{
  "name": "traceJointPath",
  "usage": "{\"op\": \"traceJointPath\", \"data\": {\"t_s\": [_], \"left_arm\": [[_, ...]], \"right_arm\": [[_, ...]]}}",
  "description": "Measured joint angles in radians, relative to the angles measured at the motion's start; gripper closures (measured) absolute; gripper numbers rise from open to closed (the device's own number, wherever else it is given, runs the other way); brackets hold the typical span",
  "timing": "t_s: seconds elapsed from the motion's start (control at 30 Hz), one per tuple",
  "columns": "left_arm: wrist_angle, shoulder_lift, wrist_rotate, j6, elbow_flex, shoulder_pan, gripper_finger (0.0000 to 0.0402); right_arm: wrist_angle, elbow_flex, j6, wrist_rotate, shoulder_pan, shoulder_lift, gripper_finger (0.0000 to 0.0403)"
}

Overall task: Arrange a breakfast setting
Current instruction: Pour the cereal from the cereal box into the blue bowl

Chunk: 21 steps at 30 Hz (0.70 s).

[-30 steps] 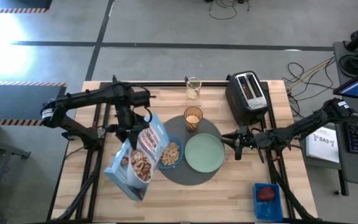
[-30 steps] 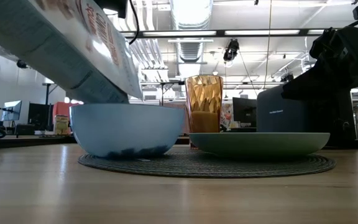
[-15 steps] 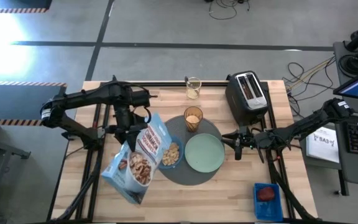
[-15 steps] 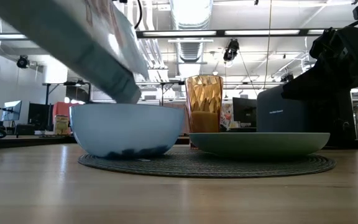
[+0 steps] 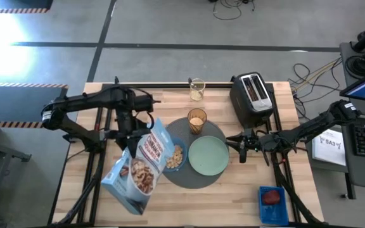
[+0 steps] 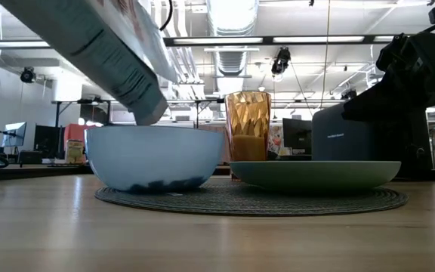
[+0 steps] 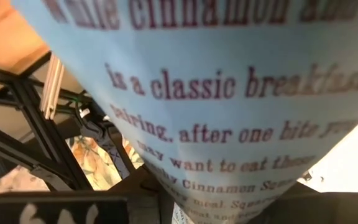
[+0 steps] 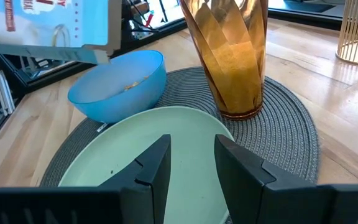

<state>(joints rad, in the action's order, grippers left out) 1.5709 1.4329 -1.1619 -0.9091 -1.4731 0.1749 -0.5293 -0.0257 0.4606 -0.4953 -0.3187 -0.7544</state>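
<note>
Left end effector point(image 5: 134, 136) clamped on tilted cereal box point(image 5: 138, 166) above blue bowl point(image 5: 173, 157), right end effector point(image 5: 241, 144) slightly parted, empty, beside green plate point(image 5: 208, 155).

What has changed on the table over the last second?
The left gripper has raised the tilted cereal box slightly, keeping it over the blue bowl. The bowl, green plate, glass, mat, toaster and right gripper stayed put.

Your left gripper point(image 5: 134, 140) reached in from the left, fingers clamped. Your right gripper point(image 5: 241, 147) stretched in low from the right, fingers point(image 8: 156, 163) parted.
</note>
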Motion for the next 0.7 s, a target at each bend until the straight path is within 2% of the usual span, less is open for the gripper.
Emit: {"op": "traceJointPath", "data": {"t_s": [0.43, 0.7], "left_arm": [[0.000, -0.010, -0.006, -0.145, 0.003, -0.017, 0.0311], [-0.026, -0.012, -0.015, -0.174, -0.010, -0.033, 0.0311]], "right_arm": [[0.000, 0.000, 0.000, 0.000, 0.000, 0.000, 0.0289], [0.000, 0.000, 0.000, 0.000, 0.000, 0.000, 0.0289]]}}
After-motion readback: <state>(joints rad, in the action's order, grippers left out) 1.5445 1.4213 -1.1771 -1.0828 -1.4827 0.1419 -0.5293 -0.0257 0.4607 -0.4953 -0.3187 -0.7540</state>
